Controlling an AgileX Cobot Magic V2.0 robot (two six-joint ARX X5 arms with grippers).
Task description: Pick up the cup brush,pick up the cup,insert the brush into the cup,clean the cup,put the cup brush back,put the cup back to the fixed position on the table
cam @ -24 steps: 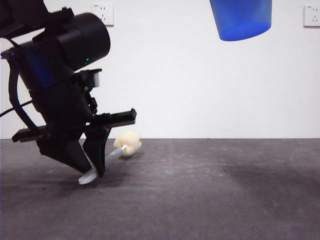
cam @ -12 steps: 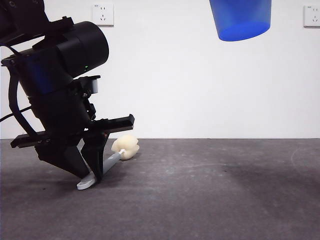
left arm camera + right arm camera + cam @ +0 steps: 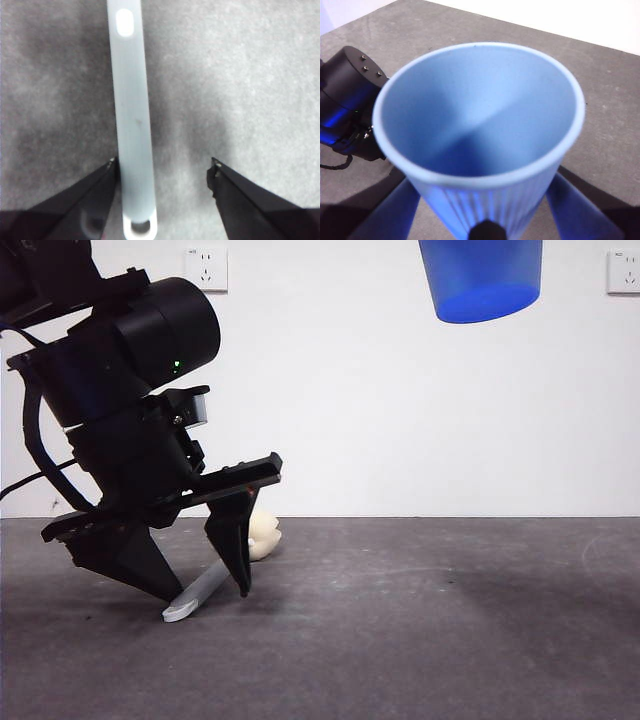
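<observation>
Brush (image 3: 132,125) is down, left gripper (image 3: 162,167) open astride it; your right gripper (image 3: 487,220) grips the cup (image 3: 480,135) aloft, unplaced yet.

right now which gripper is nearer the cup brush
Left. The left gripper straddles the cup brush lying on the table, jaws open; the right gripper holds the cup high above.

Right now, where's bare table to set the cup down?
Bare table runs from the brush across to the far side edge, under the raised cup in the right gripper. Crowded only where the open left gripper straddles the brush handle.
</observation>
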